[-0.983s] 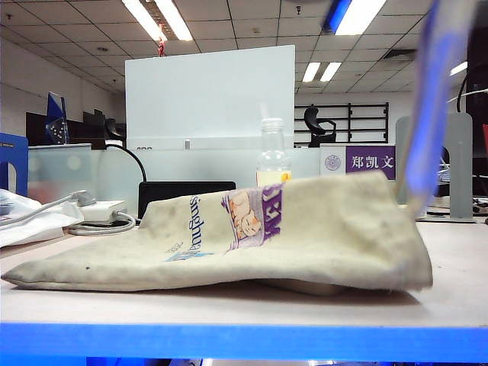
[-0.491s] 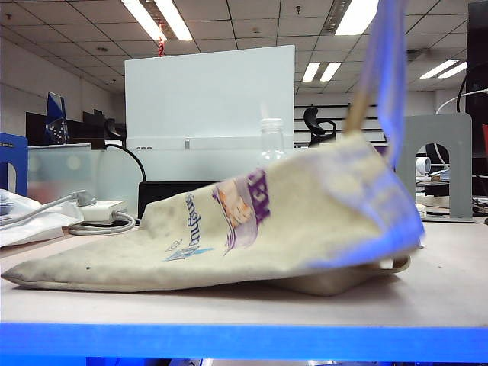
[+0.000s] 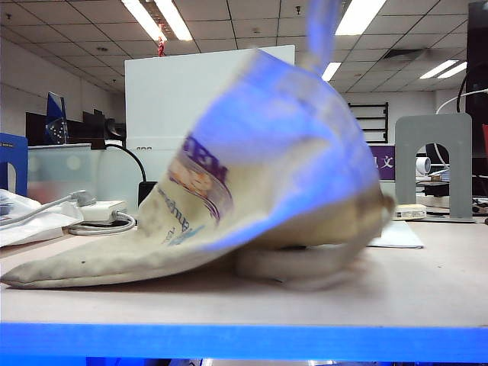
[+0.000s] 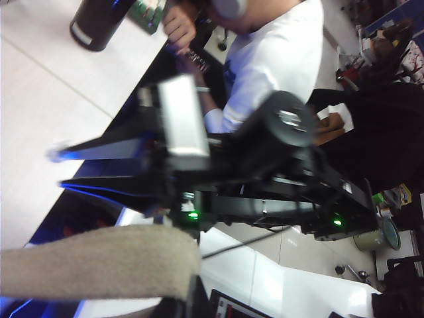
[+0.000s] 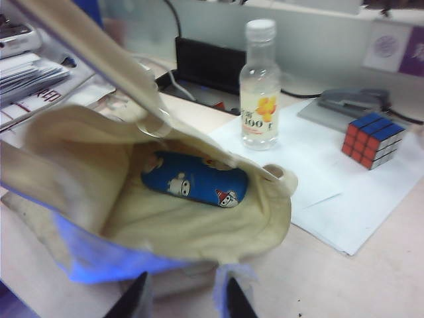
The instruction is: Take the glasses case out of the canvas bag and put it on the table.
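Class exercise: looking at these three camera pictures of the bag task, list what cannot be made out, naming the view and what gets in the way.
- Exterior view: the glasses case is hidden inside the raised canvas bag, whose upper part is motion-blurred.
- Exterior view: neither claw shows; the strap leaves the top edge.
- Left wrist view: the left claw is cut off by the edge, shut on the strap.
- Right wrist view: the glasses case is partly covered by the bag's rim; only the right claw fingertips show, apart.

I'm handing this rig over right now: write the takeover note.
Left pincer: shut on the canvas bag strap, holding the mouth up.
Right pincer: open, empty, in front of the bag's mouth.
Glasses case: lying inside the bag, in plain sight.
Done: bag opened.
Left: reach in, grasp the case, set it on the table.
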Motion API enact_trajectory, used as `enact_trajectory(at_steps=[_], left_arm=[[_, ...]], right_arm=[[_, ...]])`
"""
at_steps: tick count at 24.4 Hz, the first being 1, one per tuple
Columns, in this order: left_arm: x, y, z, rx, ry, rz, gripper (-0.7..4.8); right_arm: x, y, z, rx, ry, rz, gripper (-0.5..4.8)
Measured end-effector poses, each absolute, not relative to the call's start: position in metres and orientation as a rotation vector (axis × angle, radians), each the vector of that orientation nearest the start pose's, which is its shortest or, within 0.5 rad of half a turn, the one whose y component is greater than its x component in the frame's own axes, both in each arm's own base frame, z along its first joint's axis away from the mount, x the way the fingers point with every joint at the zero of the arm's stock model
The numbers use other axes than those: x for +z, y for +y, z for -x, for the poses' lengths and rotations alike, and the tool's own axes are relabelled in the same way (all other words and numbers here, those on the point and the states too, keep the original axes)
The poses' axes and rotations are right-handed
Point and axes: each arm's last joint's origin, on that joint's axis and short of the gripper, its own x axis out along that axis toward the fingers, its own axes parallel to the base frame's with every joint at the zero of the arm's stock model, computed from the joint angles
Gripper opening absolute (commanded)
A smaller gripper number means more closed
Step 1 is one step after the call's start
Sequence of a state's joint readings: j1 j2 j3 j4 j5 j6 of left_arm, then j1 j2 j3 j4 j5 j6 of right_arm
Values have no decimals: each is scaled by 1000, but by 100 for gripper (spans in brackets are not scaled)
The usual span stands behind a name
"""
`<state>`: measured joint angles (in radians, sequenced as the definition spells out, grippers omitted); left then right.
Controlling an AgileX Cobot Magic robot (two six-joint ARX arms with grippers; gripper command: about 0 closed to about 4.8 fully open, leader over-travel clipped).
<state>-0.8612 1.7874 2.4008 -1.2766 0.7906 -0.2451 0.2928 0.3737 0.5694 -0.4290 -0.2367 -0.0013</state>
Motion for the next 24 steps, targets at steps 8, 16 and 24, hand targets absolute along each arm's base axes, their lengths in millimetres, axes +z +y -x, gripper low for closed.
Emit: enact_trajectory(at_steps=[8, 16, 24], left_arm=[[515, -230, -171, -1498, 884, 170, -6], [507, -235, -174, -1495, 917, 153, -6], [502, -241, -151, -1590, 1051, 134, -6]], right_arm=[[270, 53, -130, 750, 382, -33, 62], [236, 84, -169, 1020, 584, -84, 116], [211, 98, -194, 1048, 621, -7, 118]])
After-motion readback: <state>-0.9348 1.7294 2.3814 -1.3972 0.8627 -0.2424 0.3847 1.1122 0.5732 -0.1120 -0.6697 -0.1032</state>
